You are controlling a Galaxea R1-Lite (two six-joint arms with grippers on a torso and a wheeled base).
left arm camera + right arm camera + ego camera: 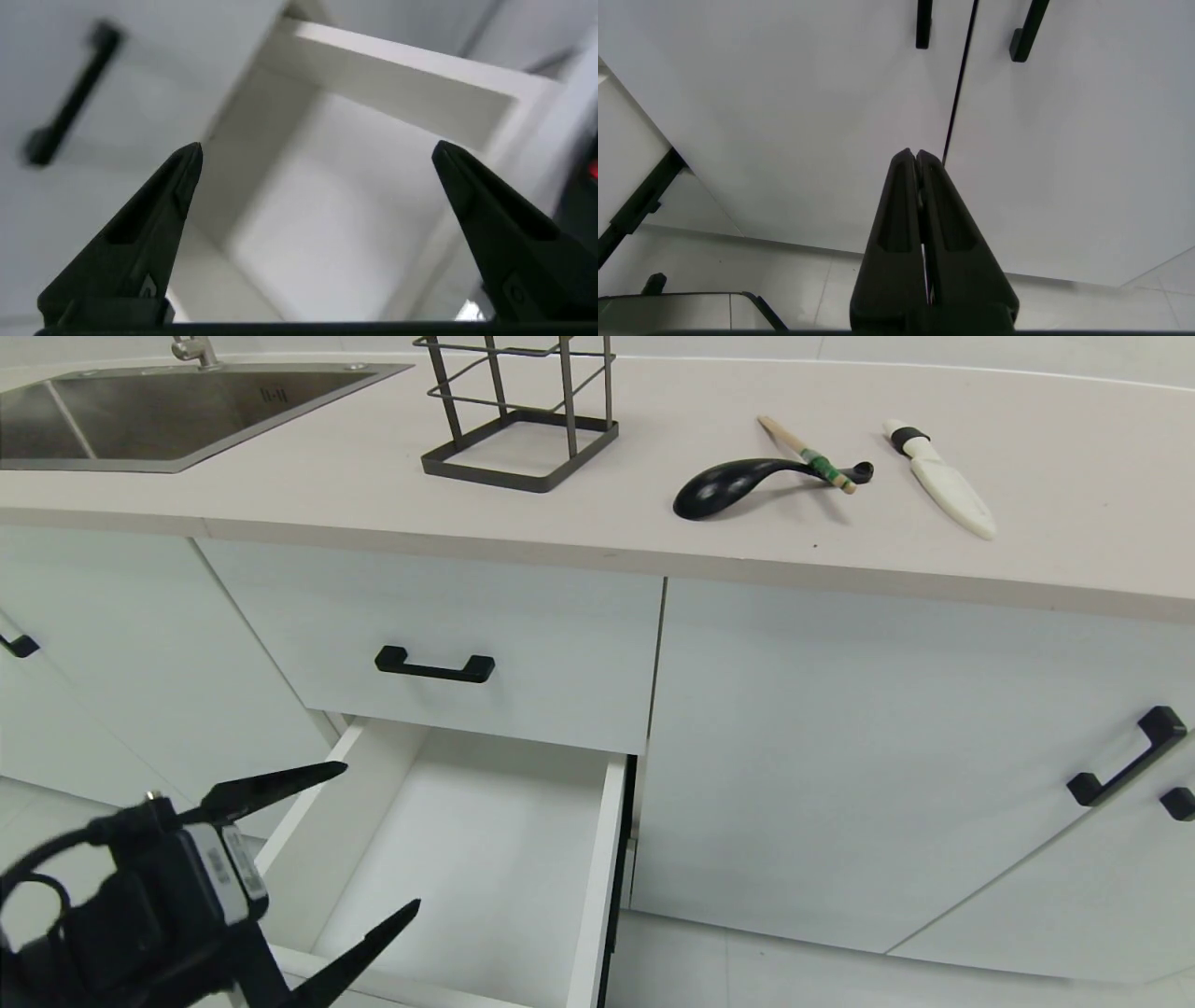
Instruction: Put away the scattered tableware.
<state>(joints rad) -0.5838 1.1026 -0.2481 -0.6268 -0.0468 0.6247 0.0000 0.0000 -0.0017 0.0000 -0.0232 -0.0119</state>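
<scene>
Black spoon (pixel 724 485), chopsticks (pixel 805 454) and white knife (pixel 943 481) lie on desk (pixel 327 476), right of wire rack (pixel 518 420). Left end effector (pixel 382 833) spread wide, empty, above open drawer (pixel 467 840). Right end effector (pixel 915 157) closed, empty, facing cabinet doors (pixel 785 112).

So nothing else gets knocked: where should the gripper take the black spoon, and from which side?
Take the spoon by its arched handle mid-length, from above, closing across it. It appears to lift off the counter there, while the bowl lies flat. Stay bowl-side of the wooden stick crossing the curled end.
</scene>
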